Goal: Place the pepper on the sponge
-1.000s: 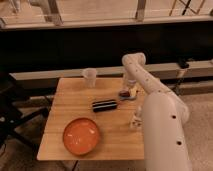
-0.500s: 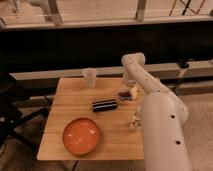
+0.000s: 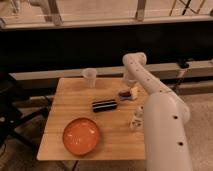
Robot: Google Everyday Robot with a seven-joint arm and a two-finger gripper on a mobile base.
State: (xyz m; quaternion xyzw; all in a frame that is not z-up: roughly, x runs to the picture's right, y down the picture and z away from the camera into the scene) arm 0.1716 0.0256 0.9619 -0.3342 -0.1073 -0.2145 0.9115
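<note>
My gripper [image 3: 136, 120] hung wide, empty, near the pepper [image 3: 123, 93] lying against the sponge [image 3: 132, 93]; I judged nudging either the risk.

Wooden table [image 3: 75, 107] before dark wall [image 3: 75, 50], windows [image 3: 95, 9] above.

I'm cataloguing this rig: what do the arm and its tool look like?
The arm is glossy white: thick rounded tubular links with a bulbous joint at the top and small dark dots on the big lower link. No loose cables or lettering show. The tool, just above the pepper and sponge, is small and pale with darker parts.
</note>
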